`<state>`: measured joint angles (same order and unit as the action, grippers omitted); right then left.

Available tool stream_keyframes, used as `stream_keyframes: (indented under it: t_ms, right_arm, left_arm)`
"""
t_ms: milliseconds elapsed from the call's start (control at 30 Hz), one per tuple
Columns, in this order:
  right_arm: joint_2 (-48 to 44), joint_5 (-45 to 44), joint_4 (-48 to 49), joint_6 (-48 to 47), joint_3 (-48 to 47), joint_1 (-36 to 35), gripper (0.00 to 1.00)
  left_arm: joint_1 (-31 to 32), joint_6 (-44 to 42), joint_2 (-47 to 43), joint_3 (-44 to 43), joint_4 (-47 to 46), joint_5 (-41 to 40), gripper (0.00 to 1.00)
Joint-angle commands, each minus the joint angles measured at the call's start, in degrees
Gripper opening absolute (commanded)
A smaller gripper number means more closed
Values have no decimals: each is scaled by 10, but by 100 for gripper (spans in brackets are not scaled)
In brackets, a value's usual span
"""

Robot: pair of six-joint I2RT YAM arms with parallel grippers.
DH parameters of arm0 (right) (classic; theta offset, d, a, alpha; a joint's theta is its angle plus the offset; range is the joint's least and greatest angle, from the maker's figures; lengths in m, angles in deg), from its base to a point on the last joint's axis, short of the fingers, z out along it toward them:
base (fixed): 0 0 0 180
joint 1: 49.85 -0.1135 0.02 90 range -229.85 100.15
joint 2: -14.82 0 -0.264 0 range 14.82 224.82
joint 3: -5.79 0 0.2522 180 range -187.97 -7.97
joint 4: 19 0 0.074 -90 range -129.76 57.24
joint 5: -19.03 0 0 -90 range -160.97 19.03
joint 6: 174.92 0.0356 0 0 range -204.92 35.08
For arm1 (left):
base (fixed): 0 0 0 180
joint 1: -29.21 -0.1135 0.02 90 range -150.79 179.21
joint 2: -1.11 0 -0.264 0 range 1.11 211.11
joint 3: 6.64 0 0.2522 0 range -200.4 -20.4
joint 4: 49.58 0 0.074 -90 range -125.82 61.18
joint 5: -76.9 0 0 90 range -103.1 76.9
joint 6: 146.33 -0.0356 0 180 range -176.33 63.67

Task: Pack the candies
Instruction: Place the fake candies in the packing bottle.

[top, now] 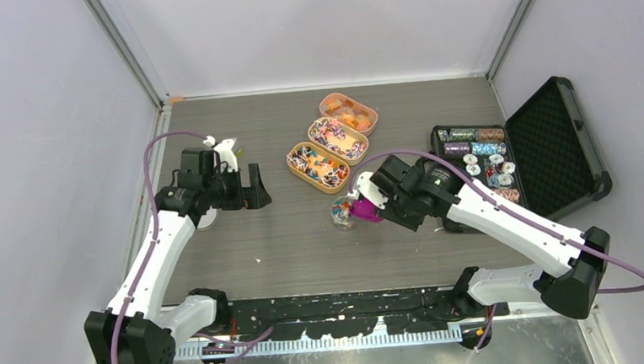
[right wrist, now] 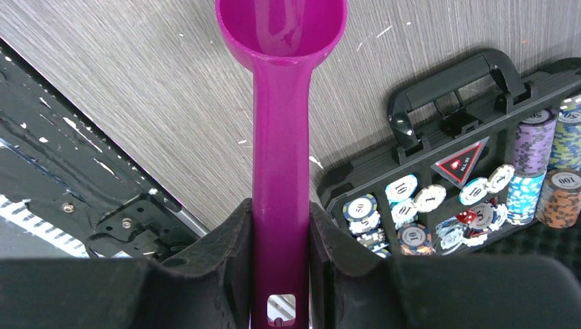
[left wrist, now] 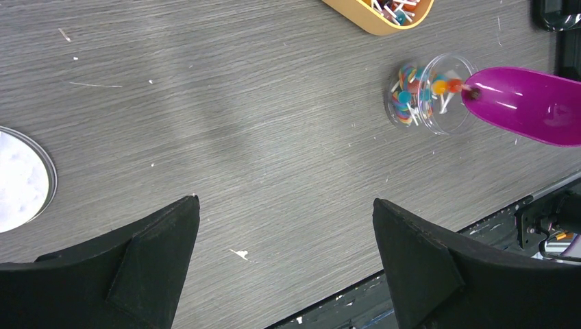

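Note:
The candies point(top: 318, 167) fill three tan oval trays at the table's middle. More candies lie in a small clear jar point(top: 342, 213) point(left wrist: 426, 93) in front of the trays. My right gripper point(top: 381, 202) point(right wrist: 279, 212) is shut on the handle of a magenta scoop point(top: 364, 210) point(right wrist: 280, 137). The scoop point(left wrist: 527, 104) has its lip at the jar's rim, with one candy at the tip, and its bowl looks otherwise empty. My left gripper point(top: 256, 190) point(left wrist: 286, 201) hangs open over bare table left of the jar, holding nothing.
An open black case point(top: 553, 147) point(right wrist: 438, 103) of poker chips lies at the right, close behind my right arm. A round white lid point(top: 207, 219) point(left wrist: 17, 179) rests under my left arm. The nearest tray point(left wrist: 370, 20) is beyond the jar.

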<state>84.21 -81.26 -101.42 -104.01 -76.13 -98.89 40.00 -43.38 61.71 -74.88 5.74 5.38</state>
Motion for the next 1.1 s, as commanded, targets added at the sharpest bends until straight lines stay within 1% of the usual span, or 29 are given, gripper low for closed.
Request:
stream_keyframes:
  t_ms: [0, 333, 567, 700, 833, 967, 1067]
  right_arm:
    - [-1, -35, -16, 10, -30, -9, 0]
    - [12, -59, -43, 20, -52, -28, 0]
    - [15, -59, -33, 64, -107, -28, 1]
    - [50, -70, -42, 79, -154, -23, 1]
    - [108, -64, -58, 92, -223, 7, 0]
    - [166, -44, -69, 98, -293, 24, 1]
    - [218, -52, -90, 94, -335, 26, 1]
  left_arm:
    - [2, -11, -14, -2, -5, 1, 100]
    - [2, -12, -18, -1, -5, -4, 100]
    - [2, 1, -25, 2, -1, -32, 100]
    - [2, 26, -35, 13, -15, -44, 100]
    - [0, 45, -18, 10, -43, -19, 100]
    - [-7, 103, 21, -18, -88, 2, 89]
    - [-13, 146, 66, -50, -137, 9, 77]
